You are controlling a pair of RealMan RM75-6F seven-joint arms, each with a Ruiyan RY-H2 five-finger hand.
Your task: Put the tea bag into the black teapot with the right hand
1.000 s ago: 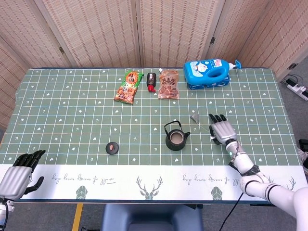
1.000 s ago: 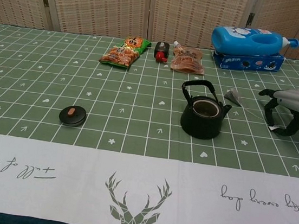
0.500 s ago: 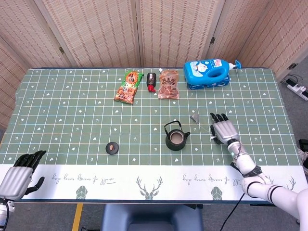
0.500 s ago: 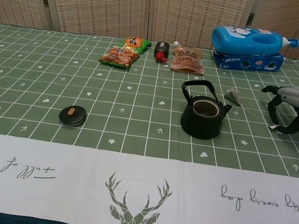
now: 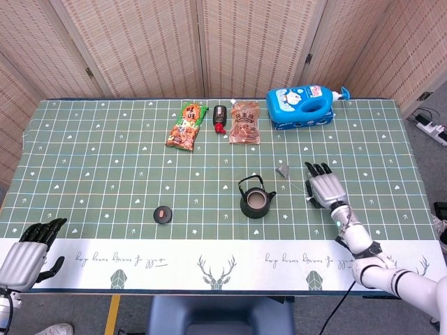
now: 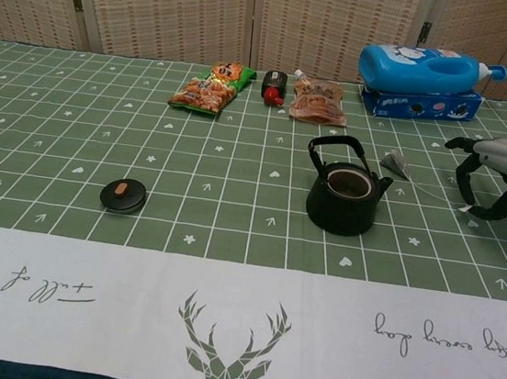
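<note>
The right hand (image 6: 501, 174), fingers curled around the tag of the tea bag (image 6: 394, 161), has lifted slightly; the bag still lies on the worktop beside the open black teapot (image 6: 343, 197), string tightening.

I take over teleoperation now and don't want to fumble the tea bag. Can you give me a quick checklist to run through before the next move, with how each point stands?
1. Teapot lid off and mouth free: ok; the lid lies apart on the cloth to the left.
2. Tea bag still on the table, beside the spout: ok; its string runs toward the right hand.
3. Right hand holds the string tag: ok; the tag is pinched between the fingers.
4. Path from bag to pot free of other things: ok.
5. Left hand out of the way: ok, at the near left table edge, holding nothing.
</note>
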